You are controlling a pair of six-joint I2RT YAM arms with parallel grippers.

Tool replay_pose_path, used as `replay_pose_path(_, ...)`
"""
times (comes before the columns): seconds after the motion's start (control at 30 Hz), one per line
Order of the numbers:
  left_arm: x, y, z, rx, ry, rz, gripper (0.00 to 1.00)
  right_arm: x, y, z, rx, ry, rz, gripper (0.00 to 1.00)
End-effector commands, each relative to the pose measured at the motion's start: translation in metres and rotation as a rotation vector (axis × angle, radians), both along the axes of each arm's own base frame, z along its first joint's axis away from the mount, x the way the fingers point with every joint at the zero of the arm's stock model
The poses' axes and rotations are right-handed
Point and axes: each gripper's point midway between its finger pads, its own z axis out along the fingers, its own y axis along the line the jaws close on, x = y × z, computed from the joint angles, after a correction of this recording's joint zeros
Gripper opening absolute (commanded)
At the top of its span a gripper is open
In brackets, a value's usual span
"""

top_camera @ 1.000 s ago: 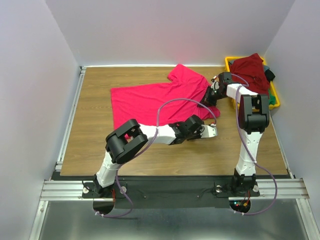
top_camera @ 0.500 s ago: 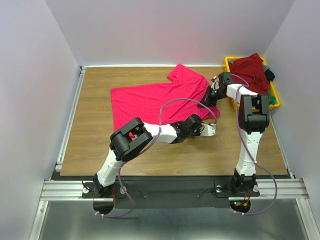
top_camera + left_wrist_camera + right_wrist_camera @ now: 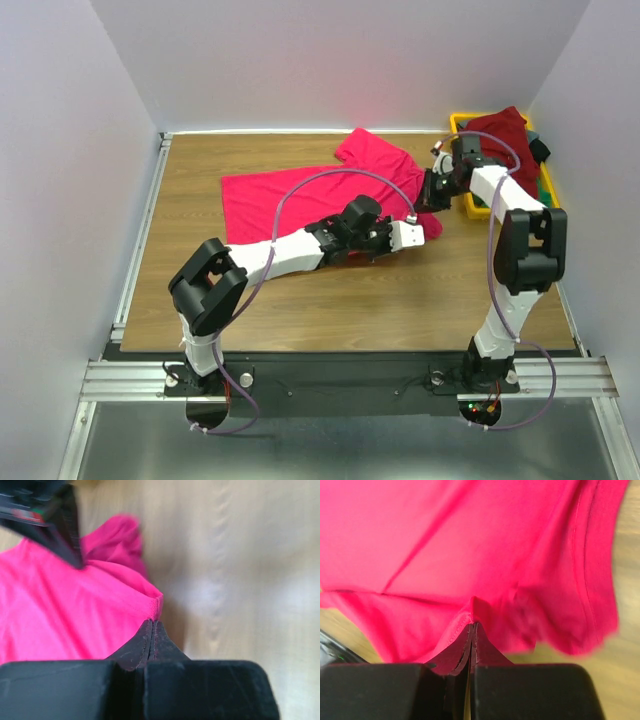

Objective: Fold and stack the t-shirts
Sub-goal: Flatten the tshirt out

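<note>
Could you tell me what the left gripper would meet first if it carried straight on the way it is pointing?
The crimson t-shirt: the left gripper is shut on its hem. Past that fold the wrist view shows only bare table, though depth is unclear.

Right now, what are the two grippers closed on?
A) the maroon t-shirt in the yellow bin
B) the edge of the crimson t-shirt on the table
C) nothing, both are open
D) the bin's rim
B: in the wrist views the left gripper and right gripper each have jaws shut on an edge of the crimson t-shirt.
</note>
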Motion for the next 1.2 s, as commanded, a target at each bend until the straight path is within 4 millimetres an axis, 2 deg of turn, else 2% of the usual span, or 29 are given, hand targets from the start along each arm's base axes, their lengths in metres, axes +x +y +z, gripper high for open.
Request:
replay_pose_path(0.0,-0.051,0.003,-0.002,-0.003,0.176,-0.163,0.0,-0.049,-0.02,0.033,-0.128,-0.033,0.153,0.01)
replay_pose_path(0.07,-0.06,0.009,-0.011,0.013,0.196,-0.189,0.0,-0.069,-0.028,0.027,-0.172,0.001,0.208,0.01)
replay_pose_path(0.1,-0.065,0.011,-0.013,0.015,0.205,-0.209,0.0,-0.092,-0.03,0.021,-0.176,0.068,0.235,0.01)
replay_pose_path(0.13,-0.069,0.012,-0.015,0.019,0.206,-0.223,0.0,-0.099,-0.032,0.022,-0.184,0.082,0.256,0.01)
replay_pose_path(0.23,-0.08,0.018,-0.022,0.027,0.214,-0.275,0.01,-0.144,-0.038,0.01,-0.196,0.19,0.365,0.01)
replay_pose_path(0.37,-0.094,0.023,-0.028,0.039,0.215,-0.343,0.03,-0.17,-0.053,0.016,-0.265,0.213,0.463,0.01)
replay_pose_path(0.4,-0.1,0.023,-0.031,0.048,0.208,-0.367,0.03,-0.185,-0.054,0.017,-0.258,0.271,0.495,0.01)
replay_pose_path(0.63,-0.133,0.018,-0.05,0.091,0.192,-0.469,0.05,-0.246,-0.082,0.0,-0.342,0.429,0.695,0.0)
replay_pose_path(0.8,-0.159,0.028,-0.07,0.154,0.188,-0.549,0.05,-0.279,-0.079,-0.007,-0.327,0.465,0.787,0.01)
replay_pose_path(0.87,-0.168,0.032,-0.072,0.164,0.177,-0.581,0.06,-0.287,-0.075,-0.006,-0.319,0.437,0.835,0.01)
replay_pose_path(0.9,-0.169,0.036,-0.075,0.176,0.173,-0.584,0.15,-0.289,-0.074,-0.005,-0.319,0.422,0.847,0.04)
replay_pose_path(0.93,-0.173,0.04,-0.078,0.194,0.183,-0.592,0.21,-0.288,-0.074,-0.002,-0.329,0.388,0.858,0.14)
replay_pose_path(0.97,-0.174,0.042,-0.074,0.195,0.169,-0.611,0.29,-0.279,-0.073,0.002,-0.339,0.341,0.871,0.17)
replay_pose_path(1.03,-0.177,0.054,-0.064,0.215,0.174,-0.615,0.35,-0.26,-0.07,0.014,-0.351,0.244,0.87,0.31)
replay_pose_path(1.07,-0.177,0.059,-0.058,0.214,0.172,-0.612,0.39,-0.238,-0.061,0.03,-0.339,0.143,0.864,0.36)
replay_pose_path(1.13,-0.168,0.071,-0.045,0.201,0.196,-0.568,0.45,-0.213,-0.05,0.049,-0.312,0.036,0.845,0.47)
replay_pose_path(1.17,-0.165,0.079,-0.033,0.195,0.217,-0.544,0.45,-0.202,-0.04,0.053,-0.265,0.017,0.836,0.57)
